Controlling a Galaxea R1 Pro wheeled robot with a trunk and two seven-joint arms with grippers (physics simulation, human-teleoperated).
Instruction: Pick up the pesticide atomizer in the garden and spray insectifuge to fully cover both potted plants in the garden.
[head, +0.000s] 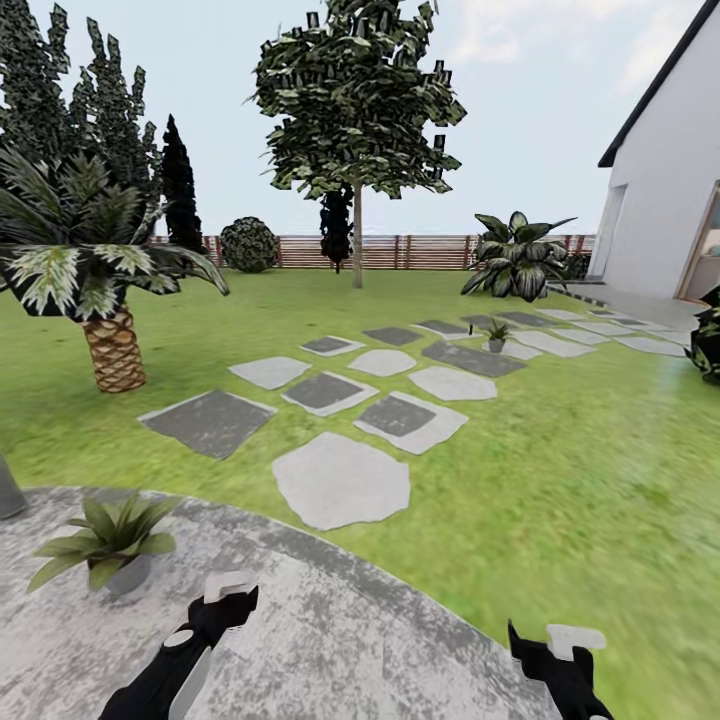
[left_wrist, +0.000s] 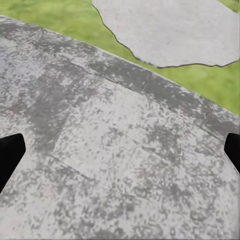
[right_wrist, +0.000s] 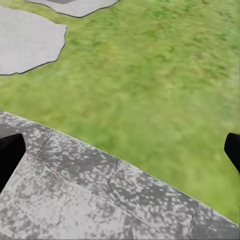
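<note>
Lawn (head: 560, 480) spans most of the head view, stepping stones (head: 340, 480) running back toward the fence (head: 420, 250). Tall tree (head: 355, 100) mid-lawn, palm (head: 100, 260) at left, house (head: 665, 200) cut off at right edge. Patio (head: 330, 620) curves across the foreground, its near side cropped. One potted plant (head: 105, 545) sits on the patio at left; a second (head: 497, 335), tiny and hard to resolve, stands far back among the stones. Left gripper (left_wrist: 120, 150) over the patio, fingers spread wide, nothing between. Right gripper (right_wrist: 120, 150) over the patio edge and grass, fingers spread, empty. Both arms cropped at the bottom of the head view.
</note>
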